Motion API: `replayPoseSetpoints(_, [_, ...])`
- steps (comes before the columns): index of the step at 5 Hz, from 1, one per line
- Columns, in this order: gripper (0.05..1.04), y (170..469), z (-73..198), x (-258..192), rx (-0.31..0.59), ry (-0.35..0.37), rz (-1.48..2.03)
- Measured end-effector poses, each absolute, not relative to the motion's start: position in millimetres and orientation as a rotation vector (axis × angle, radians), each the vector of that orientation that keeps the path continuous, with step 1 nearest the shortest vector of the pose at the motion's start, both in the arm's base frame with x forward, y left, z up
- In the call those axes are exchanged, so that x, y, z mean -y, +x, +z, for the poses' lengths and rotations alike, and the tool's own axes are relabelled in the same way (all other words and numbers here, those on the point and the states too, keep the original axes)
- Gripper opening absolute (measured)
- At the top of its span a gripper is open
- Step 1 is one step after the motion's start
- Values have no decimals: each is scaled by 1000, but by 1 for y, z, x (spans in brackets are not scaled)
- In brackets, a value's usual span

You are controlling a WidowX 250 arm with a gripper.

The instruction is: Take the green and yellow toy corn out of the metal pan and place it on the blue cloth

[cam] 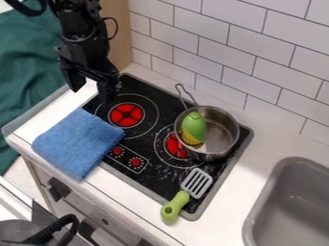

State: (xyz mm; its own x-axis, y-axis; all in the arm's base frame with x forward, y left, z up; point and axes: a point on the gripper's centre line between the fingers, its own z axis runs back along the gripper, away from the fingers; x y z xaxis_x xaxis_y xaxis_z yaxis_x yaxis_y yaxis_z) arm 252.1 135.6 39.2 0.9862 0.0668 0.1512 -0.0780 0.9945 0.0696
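At the upper left, my gripper [92, 88] hangs above the counter and the left corner of the stove, its two fingers apart and nothing between them. Nearest to it is a folded blue cloth [80, 141], lying below it over the counter and the stove's left edge. A metal pot [221, 127] stands on the right side of the black stove [145, 158]. In the pot leans a toy ear of corn [193, 127], green on top and yellow below. A slotted spatula [196, 182] with a green handle lies across the stove's front edge.
A grey sink [292, 206] is set into the counter at the lower right. White wall tiles [257, 53] rise behind the stove, with a wooden panel [118, 36] near the arm. Green fabric [29, 72] lies at the far left, and a black cable crosses the lower left corner.
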Motion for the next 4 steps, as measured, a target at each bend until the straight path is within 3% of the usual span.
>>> replayPoseSetpoints(1, [1001, 247, 30, -132, 116, 60, 77])
replayPoseSetpoints(2, [1001, 259, 28, -98, 105, 69, 5])
replayPoseSetpoints(4, [1001, 288, 41, -40, 176, 82, -161])
